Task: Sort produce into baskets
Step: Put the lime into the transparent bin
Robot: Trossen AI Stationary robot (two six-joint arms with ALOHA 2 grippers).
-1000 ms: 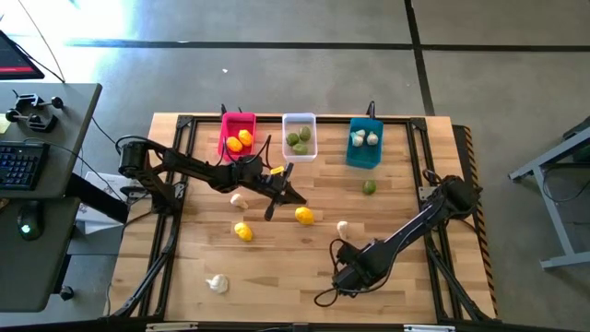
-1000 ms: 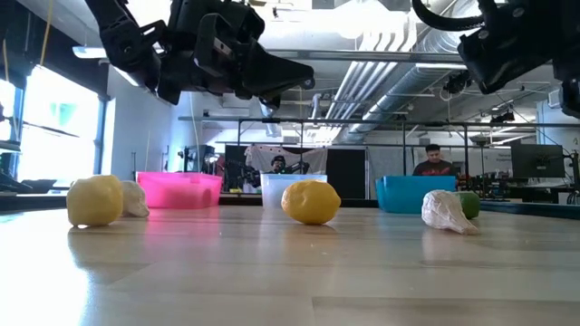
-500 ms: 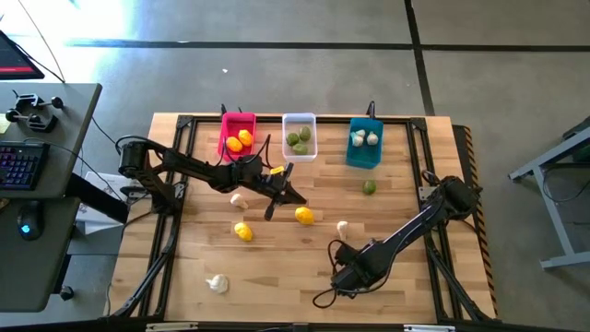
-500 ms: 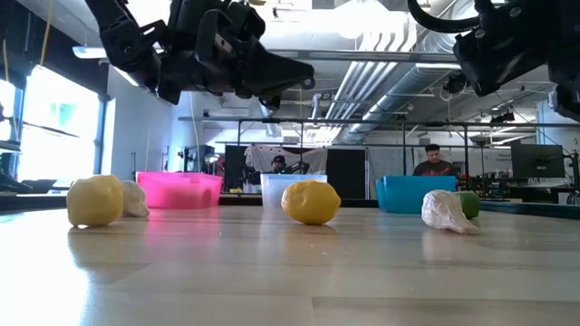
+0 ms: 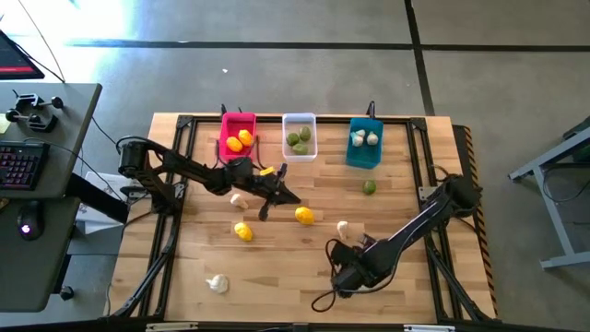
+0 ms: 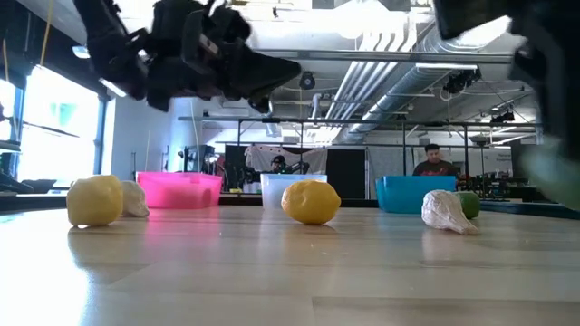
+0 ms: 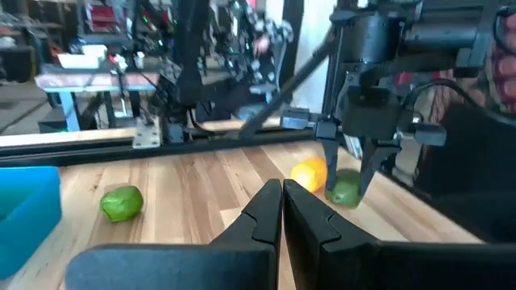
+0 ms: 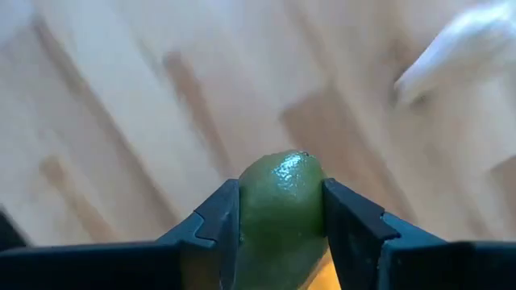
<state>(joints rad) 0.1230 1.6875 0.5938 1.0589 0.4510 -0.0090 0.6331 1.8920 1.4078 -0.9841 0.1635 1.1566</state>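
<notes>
- The right gripper [image 8: 278,221] has its two dark fingers pressed against either side of a glossy round green lime-like piece [image 8: 280,208], which sits squarely between them above the pale wooden table [image 8: 121,121].
- Seen from above, that right gripper [image 5: 343,274] is at the near side of the table, well away from the translucent white plastic bin [image 5: 299,136] at the far edge.
- A knobbly off-white garlic-like piece [image 5: 342,227] lies just beyond it, towards the white bin.
- The left gripper [image 7: 281,211] has its fingers fully together with nothing between them; it hovers over the table's middle [image 5: 267,205], a short way in front of the white bin.
- A yellow-orange lemon-like piece [image 5: 303,216] lies just beside the left gripper's tip.
- The white bin holds green pieces; the bright pink bin [image 5: 237,132] on one side of it holds orange ones, and the teal blue bin [image 5: 365,143] on the other side holds off-white ones.
- A loose green lime-like piece [image 5: 369,187] lies in front of the teal bin.
- A second lemon-like piece [image 5: 242,231] and two more garlic-like pieces [image 5: 239,199] [image 5: 218,283] lie on the pink bin's side of the table.
</notes>
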